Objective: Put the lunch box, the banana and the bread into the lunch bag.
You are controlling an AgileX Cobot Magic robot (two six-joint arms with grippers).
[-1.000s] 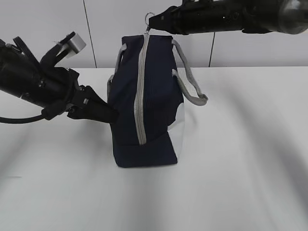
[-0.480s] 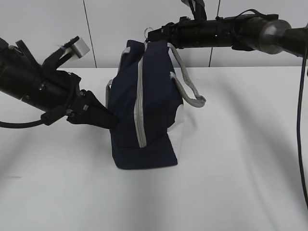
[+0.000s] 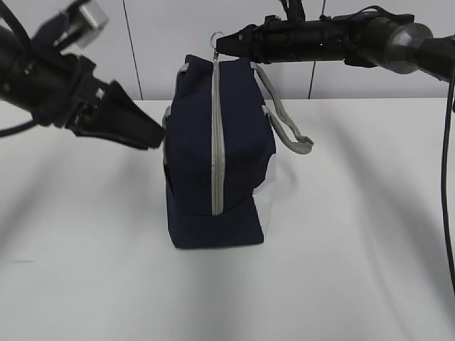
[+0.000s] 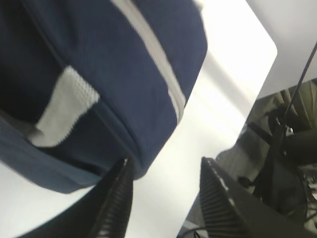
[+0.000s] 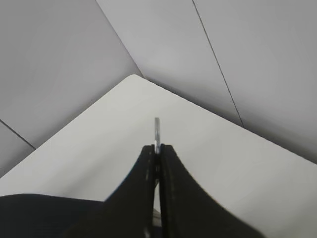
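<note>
One lunch bag (image 3: 215, 153) is standing upright at frame center on the white table (image 3: 355, 249), zipper (image 3: 216, 135) running up its near face. Left gripper (image 3: 146, 135) is hanging spread, just off the bag's left side. Right gripper (image 3: 222, 44), pressed together, is pinching the ring pull (image 3: 217, 37) at upper center.

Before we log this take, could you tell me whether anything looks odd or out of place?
Nothing looks damaged or spilled. The boxy navy-blue fabric lunch bag stands on end on the white table, zipper closed, its ring pull pinched by the right gripper.
</note>
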